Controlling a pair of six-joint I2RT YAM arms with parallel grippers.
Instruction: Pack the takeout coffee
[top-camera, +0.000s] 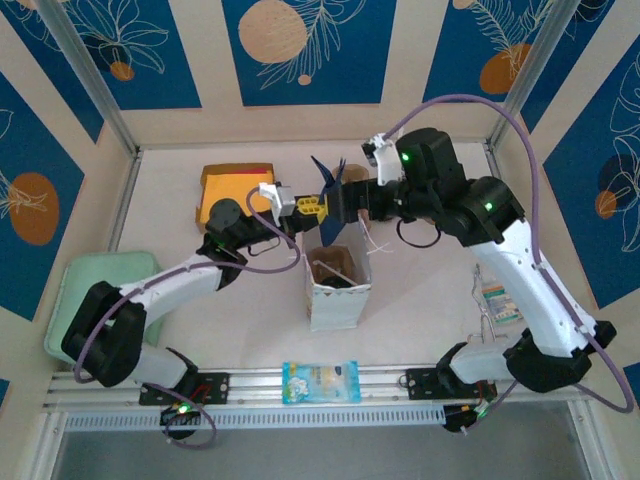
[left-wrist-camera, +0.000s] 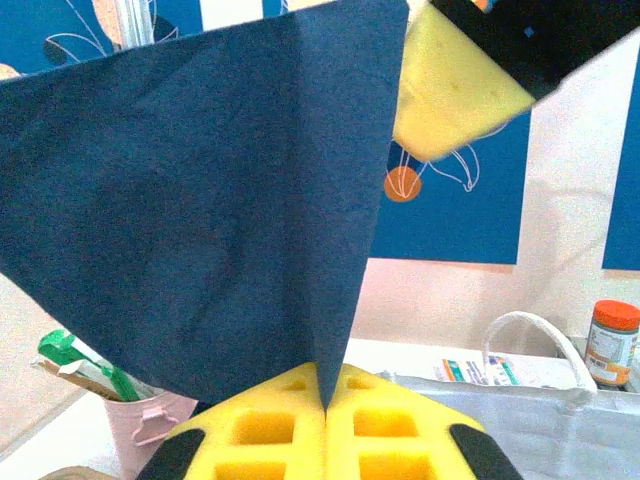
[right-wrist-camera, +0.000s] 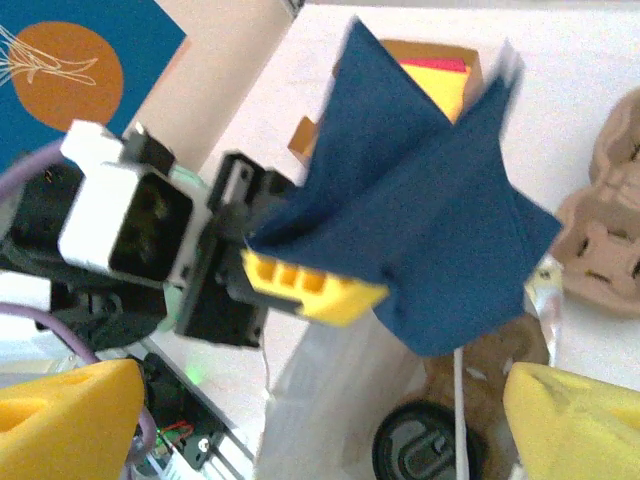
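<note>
Packet lies at the worktop's near edge. Behind it stands a white bag. A round black lid sits in the bag's brown holder; whether the coffee cup is beneath it cannot be told. Above the bag, the left gripper jaws pinch a dark blue napkin. The right gripper jaws stand wide, near the napkin. An orange box lies beyond.

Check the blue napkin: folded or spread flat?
Folded: the blue napkin shows a sharp crease rising from the left end effector, pinched shut on it; layers fan apart.
</note>
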